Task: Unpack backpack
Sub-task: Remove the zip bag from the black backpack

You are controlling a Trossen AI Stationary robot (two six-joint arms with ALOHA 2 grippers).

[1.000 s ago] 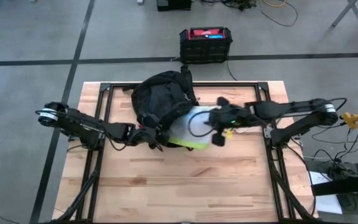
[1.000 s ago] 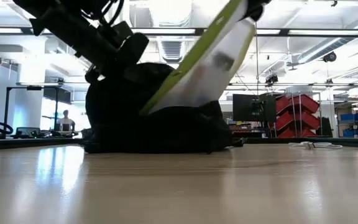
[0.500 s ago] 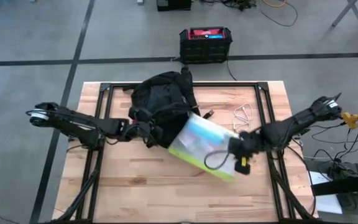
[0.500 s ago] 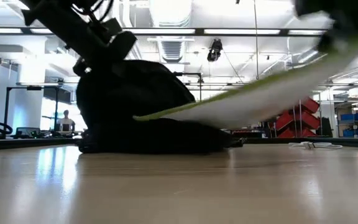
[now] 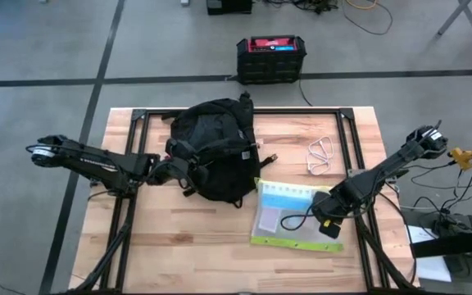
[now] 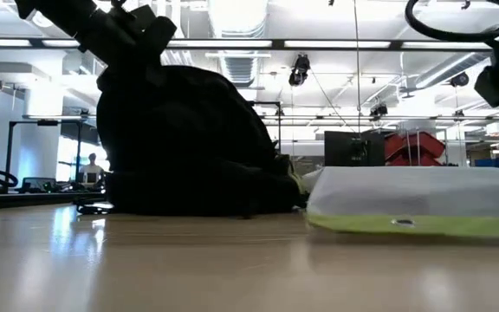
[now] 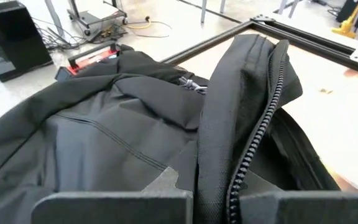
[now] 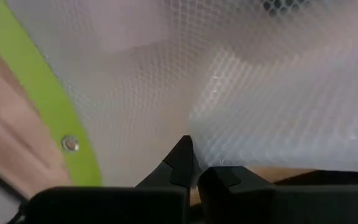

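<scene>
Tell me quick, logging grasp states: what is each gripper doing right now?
Left gripper: shut on the backpack at its zipper edge.
Right gripper: shut on the mesh pouch.

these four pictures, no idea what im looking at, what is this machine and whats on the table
It is a robot with two dark arms at a wooden table, each ending in a two-finger gripper. One camera looks straight down, one sits at table height, and one rides on each wrist. A black backpack lies on the table, and the left gripper pinches its zipped edge. Beside it lies a flat mesh pouch with a green border; the right gripper is shut on its edge. Two metal clips lie together, near the table's far edge.
</scene>
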